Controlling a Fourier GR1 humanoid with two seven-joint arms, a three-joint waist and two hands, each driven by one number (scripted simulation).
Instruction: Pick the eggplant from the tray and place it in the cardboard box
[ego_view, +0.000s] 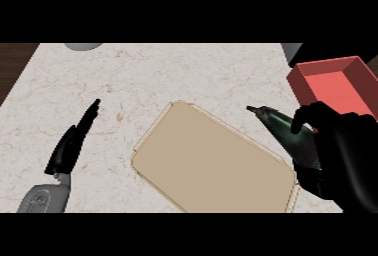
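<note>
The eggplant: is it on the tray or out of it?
Out. The right hand holds the eggplant beside the right edge of the tray, not yet in the red box.

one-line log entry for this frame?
right hand: shut on eggplant, at tray right edge, short of red box | left hand: open, resting left

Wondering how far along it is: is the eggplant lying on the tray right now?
No: the right hand is curled round the eggplant, holding it beyond the tray's right edge.
</note>
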